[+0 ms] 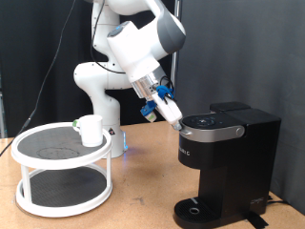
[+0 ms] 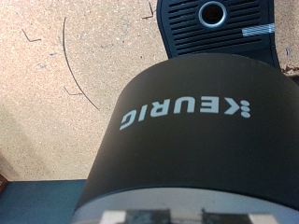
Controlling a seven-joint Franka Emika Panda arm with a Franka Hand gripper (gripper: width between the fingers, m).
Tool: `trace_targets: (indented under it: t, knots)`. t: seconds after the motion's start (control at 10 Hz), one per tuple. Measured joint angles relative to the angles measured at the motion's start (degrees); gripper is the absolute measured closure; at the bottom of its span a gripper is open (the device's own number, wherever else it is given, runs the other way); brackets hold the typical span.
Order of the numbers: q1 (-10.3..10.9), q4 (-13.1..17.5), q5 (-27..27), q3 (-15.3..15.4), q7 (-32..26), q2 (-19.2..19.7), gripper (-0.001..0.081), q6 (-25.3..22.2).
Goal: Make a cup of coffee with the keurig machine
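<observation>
The gripper (image 1: 177, 118) sits at the centre of the exterior view, angled down so that its tip meets the upper left edge of the keurig machine (image 1: 224, 157), right by the closed lid. Whether the fingers are apart or together I cannot tell: the exterior view shows them only as a pale tip against the black top, and in the wrist view they do not show at all, only the front of the machine (image 2: 196, 121) with its logo and the drip base (image 2: 217, 28) beyond.

The cup (image 1: 91, 129) stands well apart, on the upper tier of the round rack (image 1: 63, 172) at the left of the frame, so no cup is under the spout.

Judging from the pose, the step in hand is working the lid. Doing it well means pressing squarely on the lid's front edge, not glancing off the rounded top, and moving slowly enough that the machine stays put on the surface (image 1: 143, 186).
</observation>
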Motion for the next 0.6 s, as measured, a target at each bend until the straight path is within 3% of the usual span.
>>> trace_targets:
  t: [0.3, 0.6]
  knots:
    - [0.0, -0.1, 0.0, -0.3, -1.5, 0.0, 0.0806, -0.6]
    - [-0.1, -0.3, 1.5, -2.5, -6.3, -0.8, 0.0806, -4.4]
